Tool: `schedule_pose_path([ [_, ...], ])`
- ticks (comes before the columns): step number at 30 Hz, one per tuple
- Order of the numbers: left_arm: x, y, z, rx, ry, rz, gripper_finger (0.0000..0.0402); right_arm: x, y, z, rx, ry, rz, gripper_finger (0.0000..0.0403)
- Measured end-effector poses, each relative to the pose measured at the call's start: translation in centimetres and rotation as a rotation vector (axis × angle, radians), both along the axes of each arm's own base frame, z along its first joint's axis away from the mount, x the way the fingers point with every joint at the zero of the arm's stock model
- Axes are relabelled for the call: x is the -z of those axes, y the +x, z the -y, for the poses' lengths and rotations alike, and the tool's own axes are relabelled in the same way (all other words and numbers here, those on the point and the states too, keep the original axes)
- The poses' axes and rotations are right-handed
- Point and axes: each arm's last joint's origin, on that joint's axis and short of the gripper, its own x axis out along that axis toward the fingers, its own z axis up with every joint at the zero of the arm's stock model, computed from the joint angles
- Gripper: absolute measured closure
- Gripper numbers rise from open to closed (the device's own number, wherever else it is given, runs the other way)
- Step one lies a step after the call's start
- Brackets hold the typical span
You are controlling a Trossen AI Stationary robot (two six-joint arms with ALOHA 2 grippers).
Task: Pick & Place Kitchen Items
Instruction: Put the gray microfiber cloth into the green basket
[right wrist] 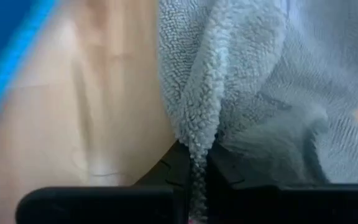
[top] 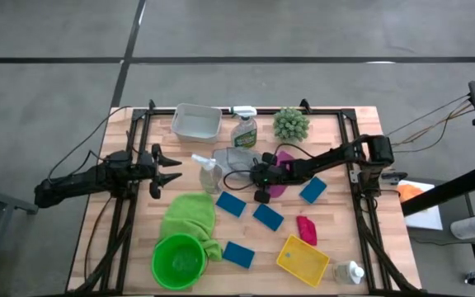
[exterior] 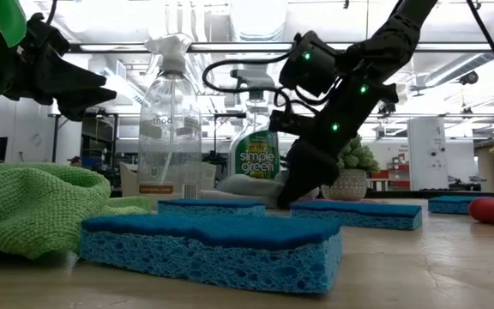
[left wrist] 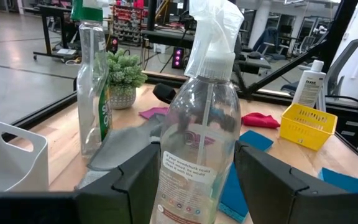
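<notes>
My right gripper is in the middle of the table, pointing down, shut on the grey cloth. The cloth lies spread beside a pink cloth. In the low view the right gripper reaches down to the tabletop. My left gripper is open at the left, level, pointing at a clear spray bottle that stands upright on its base. In the left wrist view its fingers stand on either side of the bottle, apart from it. My right gripper pinches a raised fold of the grey cloth between its two fingers. The fingers come from above, pointing down. The rest of the cloth lies slack on the table.
A white bin, a green-labelled spray bottle and a potted plant stand at the far edge. Near me lie a green cloth, a green bowl, several blue sponges, a red item, a yellow basket and a white bottle.
</notes>
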Motion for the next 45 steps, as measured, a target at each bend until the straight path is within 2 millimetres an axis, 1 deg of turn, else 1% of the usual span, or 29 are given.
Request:
schedule_pose_path([
  [5, 0.0, 0.0, 0.0, 0.0, 0.0, 0.002, 0.0195, -2.1, -0.1, -0.8, -0.058, 0.05, 0.074, 0.0384],
  [9, -0.1, 0.0, 0.0, 0.0, 0.001, 0.006, 0.0195, -4.9, -0.5, -1.7, -0.095, 0.052, 0.161, 0.0385],
  [13, -0.3, 0.0, 0.0, 0.004, 0.006, 0.029, 0.0195, -7.7, -1.6, -2.9, -0.149, 0.05, 0.255, 0.0385],
  [15, -0.3, 0.0, 0.0, 0.005, 0.006, 0.031, 0.0195, -8.7, -2.4, -3.5, -0.181, 0.061, 0.312, 0.0385],
  [18, -0.4, 0.0, 0.0, 0.006, 0.009, 0.045, 0.0195, -9.7, -3.5, -4.5, -0.235, 0.083, 0.423, 0.0385],
  [21, -0.6, 0.1, 0.1, 0.027, 0.011, 0.064, 0.0195, -9.9, -4.6, -5.5, -0.296, 0.106, 0.575, 0.0385],
  [24, -0.9, 0.1, 0.2, 0.065, 0.015, 0.095, 0.0195, -9.7, -5.7, -6.2, -0.37, 0.145, 0.755, 0.0385],
  [27, -1.3, 0.1, 0.4, 0.124, 0.018, 0.131, 0.0195, -9.3, -6.5, -6.4, -0.429, 0.17, 0.945, 0.0385],
  [29, -1.5, 0.1, 0.5, 0.168, 0.014, 0.151, 0.0195, -8.9, -6.6, -6.5, -0.452, 0.178, 1.027, 0.0385],
  [32, -2.1, 0.0, 0.8, 0.26, 0.012, 0.209, 0.0195, -8.1, -6.0, -6.6, -0.462, 0.186, 1.049, 0.0385],
  [36, -3.0, -0.2, 1.1, 0.341, 0.006, 0.302, 0.0195, -7.9, -4.0, -7.1, -0.486, 0.209, 1.034, 0.0385],
  [41, -3.5, -0.2, 1.4, 0.374, 0.002, 0.355, 0.0193, -8.8, -1.5, -7.7, -0.54, 0.235, 1.03, 0.0385],
  [45, -3.6, 0.1, 1.8, 0.398, -0.01, 0.359, 0.0172, -9.8, 0.0, -8.0, -0.549, 0.21, 0.972, 0.0385],
])
